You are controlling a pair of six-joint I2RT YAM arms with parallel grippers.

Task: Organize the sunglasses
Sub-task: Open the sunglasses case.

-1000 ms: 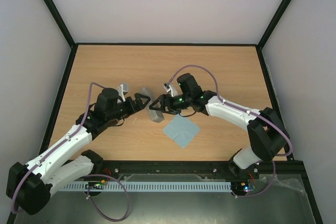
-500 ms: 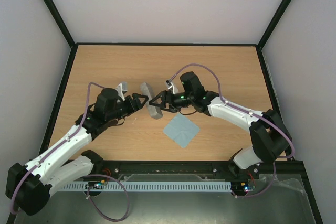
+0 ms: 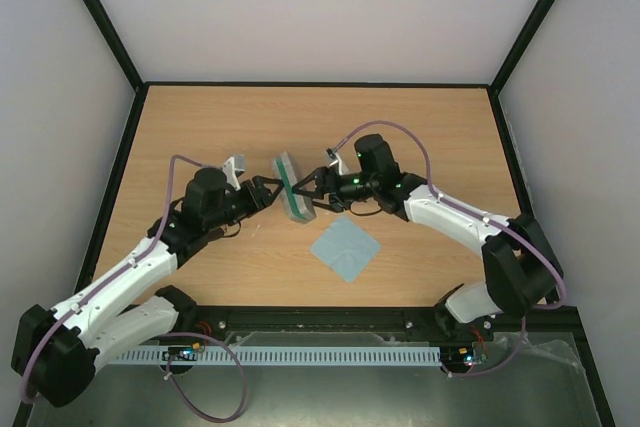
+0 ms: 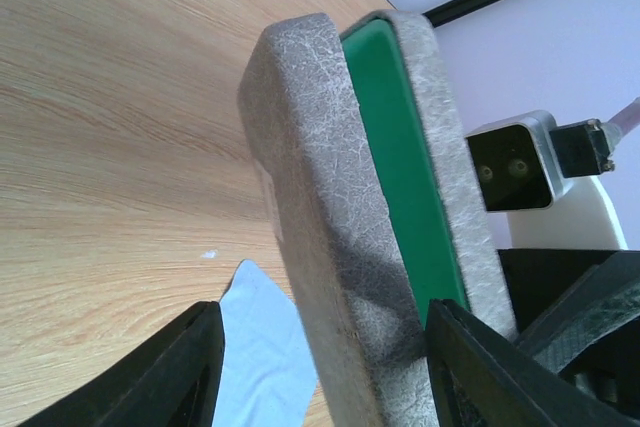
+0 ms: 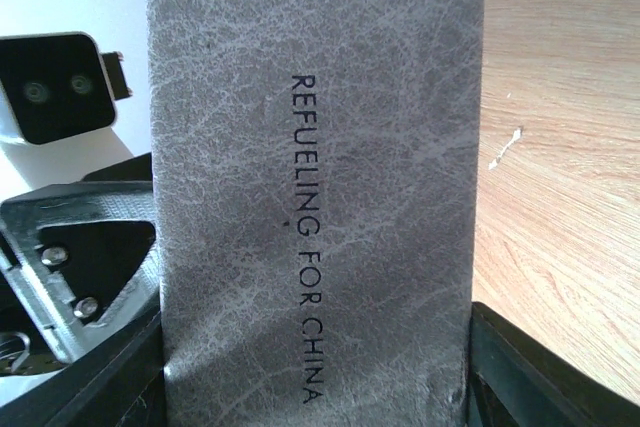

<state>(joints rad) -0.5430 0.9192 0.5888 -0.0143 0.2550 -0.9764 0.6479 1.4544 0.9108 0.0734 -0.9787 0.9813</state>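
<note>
From above, the case [image 3: 292, 187] stands on edge in the middle of the table [image 3: 200, 127]. Its long axis runs away from the arm bases, slightly slanted. Your left gripper [image 3: 272, 191] meets it from the left and your right gripper [image 3: 310, 190] from the right, both across that axis. The cloth [image 3: 345, 247] lies just nearer the bases.

Left wrist: the jaws are spread to either side of one half of the case, with a gap beside one finger. The lid is ajar, its green lining seen edge-on.

Right wrist: the fingers pinch the case across its grey back.

The sunglasses show in no view, so you cannot tell whether they are inside.
</note>
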